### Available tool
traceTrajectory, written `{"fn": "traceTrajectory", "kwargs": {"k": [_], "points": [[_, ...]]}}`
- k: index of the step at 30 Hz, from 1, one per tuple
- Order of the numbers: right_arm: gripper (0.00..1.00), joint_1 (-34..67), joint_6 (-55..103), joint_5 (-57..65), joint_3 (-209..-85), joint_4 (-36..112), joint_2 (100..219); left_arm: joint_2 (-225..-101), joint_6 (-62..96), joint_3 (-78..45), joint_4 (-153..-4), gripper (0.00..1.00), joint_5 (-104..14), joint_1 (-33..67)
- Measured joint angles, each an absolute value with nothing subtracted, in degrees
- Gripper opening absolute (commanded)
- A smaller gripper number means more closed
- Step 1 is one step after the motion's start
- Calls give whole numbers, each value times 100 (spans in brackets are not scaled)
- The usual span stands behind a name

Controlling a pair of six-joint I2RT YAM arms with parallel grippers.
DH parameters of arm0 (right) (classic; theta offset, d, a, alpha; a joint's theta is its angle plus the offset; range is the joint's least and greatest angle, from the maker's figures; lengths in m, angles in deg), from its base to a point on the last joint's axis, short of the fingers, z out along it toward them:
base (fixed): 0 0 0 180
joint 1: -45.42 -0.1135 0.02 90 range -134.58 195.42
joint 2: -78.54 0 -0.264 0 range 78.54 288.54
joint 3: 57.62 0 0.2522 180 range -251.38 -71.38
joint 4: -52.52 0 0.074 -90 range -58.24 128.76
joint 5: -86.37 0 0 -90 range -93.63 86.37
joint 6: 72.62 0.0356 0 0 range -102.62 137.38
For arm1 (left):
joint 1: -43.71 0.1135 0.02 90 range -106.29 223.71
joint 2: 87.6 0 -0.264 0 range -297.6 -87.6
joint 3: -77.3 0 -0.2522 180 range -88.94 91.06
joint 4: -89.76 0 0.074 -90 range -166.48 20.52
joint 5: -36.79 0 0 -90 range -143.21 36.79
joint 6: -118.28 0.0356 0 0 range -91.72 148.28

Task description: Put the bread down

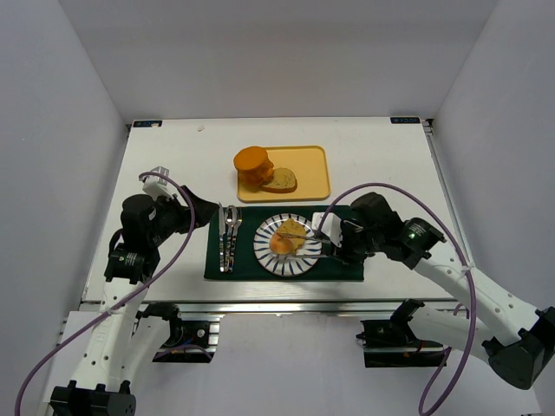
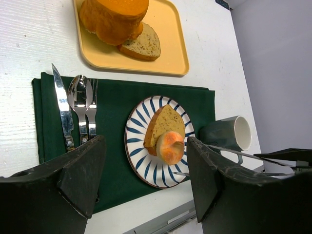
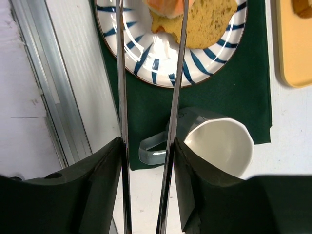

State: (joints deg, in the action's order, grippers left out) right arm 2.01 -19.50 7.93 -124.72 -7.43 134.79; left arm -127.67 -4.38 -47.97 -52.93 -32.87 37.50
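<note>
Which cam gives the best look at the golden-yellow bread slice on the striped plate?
Left wrist: the golden-yellow bread slice shows almost whole and large, only its near corner behind a round orange piece. Top external has it small. Right wrist crops it at the frame's top edge.

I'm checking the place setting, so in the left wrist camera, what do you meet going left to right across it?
Silver metal knife → silver metal spoon → silver metal fork → round white plate with blue stripes, carrying the golden-yellow bread slice → dark grey mug with a white inside.
</note>
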Motion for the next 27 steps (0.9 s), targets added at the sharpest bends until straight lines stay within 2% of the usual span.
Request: {"fn": "traceTrajectory", "kwargs": {"k": [3,12,15,16,19,24,27], "points": [[49,196,-1939,904,-12481,-732,13328,-12783,-436,-4797,-5295,76,-3287,3750],[32,190,-1377,906,-12837,-249,13238,-12868,-436,-4797,-5297,76,-3283,3750],[20,312,-1034,729,-12918,42,13315,-12874,-432,-4797,-5297,76,-3283,3750],[1,419,-923,653,-12947,127,13354,-12874,-432,-4797,-5299,76,-3285,3750],[0,1258,-451,576,-13121,433,13640,-12877,-432,-4797,-5299,76,-3283,3750],[0,3761,218,651,-13576,1001,14617,-12920,-432,-4797,-5341,76,-3259,3750],[0,4799,378,611,-13491,1453,15315,-12992,-432,-4797,-5432,76,-3208,3750]]}}
